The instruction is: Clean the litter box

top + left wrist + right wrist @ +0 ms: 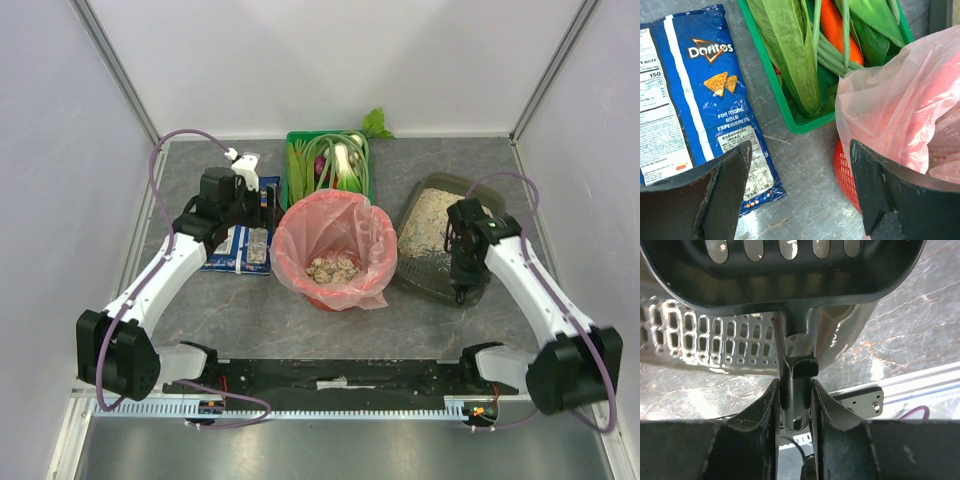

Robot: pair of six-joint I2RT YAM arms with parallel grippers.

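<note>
**A:** Where is the litter box (pixel 420 278)?

**B:** Along the right edge of the bench (pixel 300 320), lying at a slant. The beige litter is heaped toward its far end.

**A:** And the right fingers (pixel 767 407)?

**B:** They are pinching the handle of a dark slotted scoop (pixel 805 285), one finger on each side. They sit over the near end of the box.

**A:** What about the left fingers (pixel 727 182)?

**B:** Those are spread wide with nothing between them. They hang above the bench between a blue Doritos bag (pixel 695 100) and the red bin (pixel 845 175).

**A:** Where does the bin stand?

**B:** In the middle of the bench, just left of the box. It is lined with a pink bag (pixel 900 100), and pale lumps (pixel 335 268) lie at the bottom.

**A:** Is anything behind it?

**B:** A green crate (pixel 800 127) of leafy vegetables sits at the middle of the far edge, close behind the bin. The chip bag lies flat toward the left edge.
</note>
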